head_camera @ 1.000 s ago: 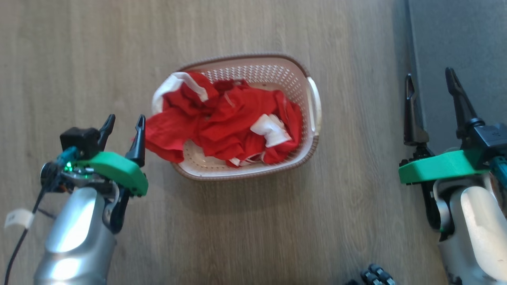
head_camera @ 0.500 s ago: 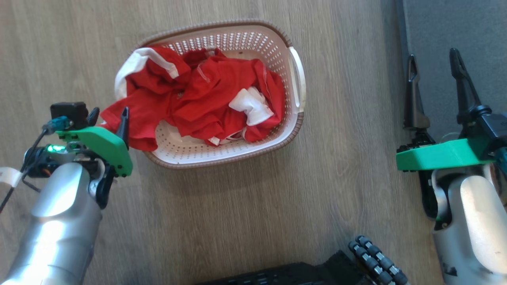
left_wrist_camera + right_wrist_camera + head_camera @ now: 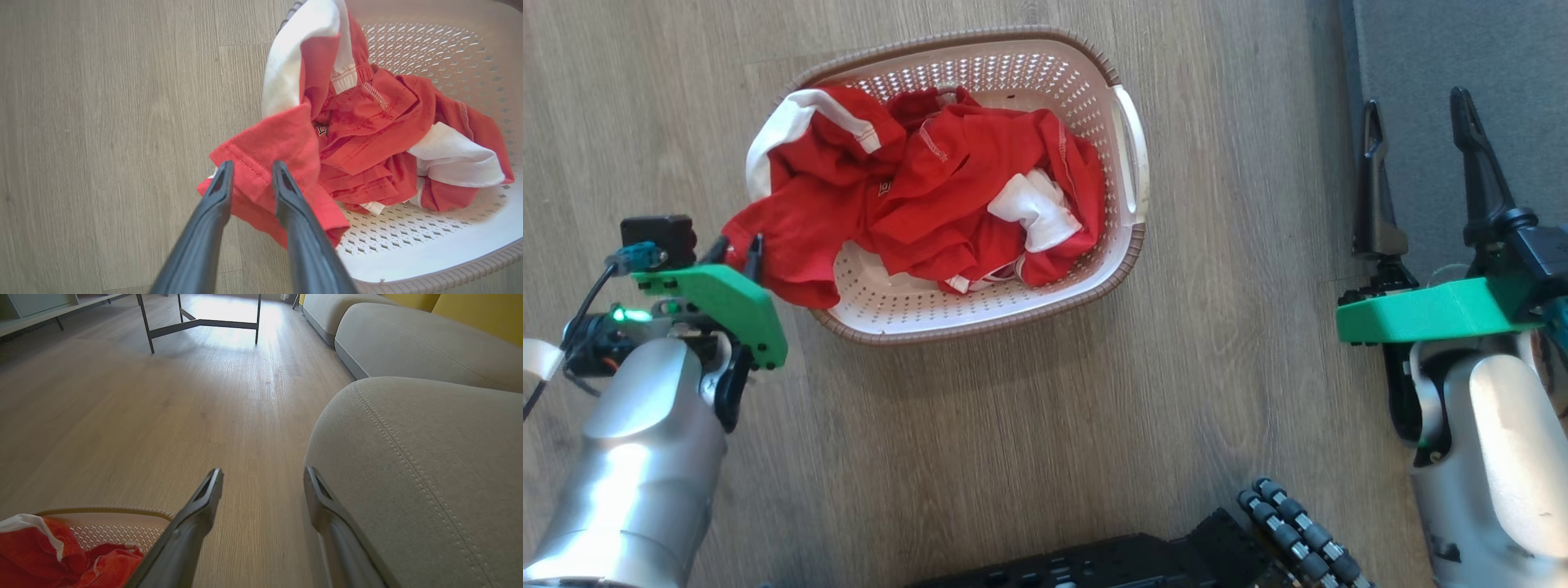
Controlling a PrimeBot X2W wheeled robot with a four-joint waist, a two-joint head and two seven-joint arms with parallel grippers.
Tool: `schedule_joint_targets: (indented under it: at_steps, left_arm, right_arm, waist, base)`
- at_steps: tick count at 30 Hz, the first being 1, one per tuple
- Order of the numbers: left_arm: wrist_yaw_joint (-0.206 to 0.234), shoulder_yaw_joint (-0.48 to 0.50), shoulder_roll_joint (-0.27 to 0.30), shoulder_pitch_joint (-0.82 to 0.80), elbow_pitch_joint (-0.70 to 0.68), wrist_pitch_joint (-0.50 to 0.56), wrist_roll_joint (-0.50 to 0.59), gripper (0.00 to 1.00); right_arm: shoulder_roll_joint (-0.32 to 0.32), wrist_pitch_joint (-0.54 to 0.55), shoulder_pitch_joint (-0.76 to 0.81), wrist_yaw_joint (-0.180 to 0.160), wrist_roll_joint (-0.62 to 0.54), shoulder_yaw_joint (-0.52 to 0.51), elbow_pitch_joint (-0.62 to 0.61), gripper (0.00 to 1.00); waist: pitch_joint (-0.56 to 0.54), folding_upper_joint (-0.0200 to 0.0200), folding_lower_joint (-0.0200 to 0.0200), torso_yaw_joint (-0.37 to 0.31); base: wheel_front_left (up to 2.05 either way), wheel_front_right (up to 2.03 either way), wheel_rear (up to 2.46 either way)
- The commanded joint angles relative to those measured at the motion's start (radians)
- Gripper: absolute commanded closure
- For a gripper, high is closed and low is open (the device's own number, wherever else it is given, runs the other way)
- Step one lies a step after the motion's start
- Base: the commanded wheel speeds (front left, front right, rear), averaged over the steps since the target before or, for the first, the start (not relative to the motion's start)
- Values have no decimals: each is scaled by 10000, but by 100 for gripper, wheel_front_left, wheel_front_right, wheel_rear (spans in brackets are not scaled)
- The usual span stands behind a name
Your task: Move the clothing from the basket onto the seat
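Lower left: my left gripper (image 3: 738, 245) stands part-narrowed astride a hem of the red jersey clothing (image 3: 931, 188), heaped upper centre in the cream basket (image 3: 1013, 75) (pinched or not, I cannot tell). Far right, my right gripper (image 3: 1414, 102) gapes empty at the grey seat (image 3: 1503, 49).

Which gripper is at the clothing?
The left gripper: it straddles a red hem of the clothing draped over the basket. The right gripper stands open beside the seat.

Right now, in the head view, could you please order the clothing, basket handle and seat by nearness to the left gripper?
1. clothing, its hem at the left gripper.
2. basket handle, right of the pile.
3. seat, far right.
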Motion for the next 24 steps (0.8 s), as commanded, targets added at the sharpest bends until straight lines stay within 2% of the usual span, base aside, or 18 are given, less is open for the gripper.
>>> schedule_joint_targets:
  at_steps: [1, 2, 12, 14, 15, 17, 19, 21, 24]
  left_arm:
    - [-62, 130, 269, -33, -19, -102, -87, 47]
    - [-62, 84, 248, -41, 7, -104, -136, 40]
    - [-62, -427, 180, -63, -51, 16, -815, 34]
    - [-63, -561, 185, -61, -97, 65, -943, 34]
    - [-63, -625, 187, -60, -123, 92, -1015, 40]
    - [-63, -692, 180, -54, -156, 129, -1098, 40]
    - [-63, -831, 156, -23, -251, 246, -1314, 33]
    - [-63, -994, 184, 9, -360, 317, -1494, 31]
    - [-63, -1245, 235, 79, -583, 449, -1838, 33]
  right_arm:
    - [63, -120, 88, 71, -18, 93, -301, 0]
    - [70, -120, 84, 71, -15, 90, -308, 0]
    - [125, -120, 98, 71, 45, 3, -319, 0]
    - [139, -120, 106, 71, 51, -17, -325, 0]
    - [147, -120, 106, 71, 55, -25, -328, 0]
    - [154, -120, 105, 71, 61, -31, -332, 0]
    - [162, -120, 106, 71, 70, -45, -328, 0]
    - [164, -120, 107, 71, 81, -64, -317, 0]
    - [159, -120, 113, 71, 96, -86, -288, 0]
  waist:
    - [2, 0, 0, 9]
    - [9, 0, 0, 10]
    - [88, 0, 0, -36]
    - [113, 0, 0, -39]
    - [128, 0, 0, -42]
    - [142, 0, 0, -45]
    - [156, 0, 0, -44]
    - [160, 0, 0, -39]
    - [141, 0, 0, -27]
  base:
    - [0, 0, 0]
    - [0, 0, 0]
    - [0, 0, 0]
    - [0, 0, 0]
    - [0, 0, 0]
    - [0, 0, 0]
    - [0, 0, 0]
    - [0, 0, 0]
    - [0, 0, 0]
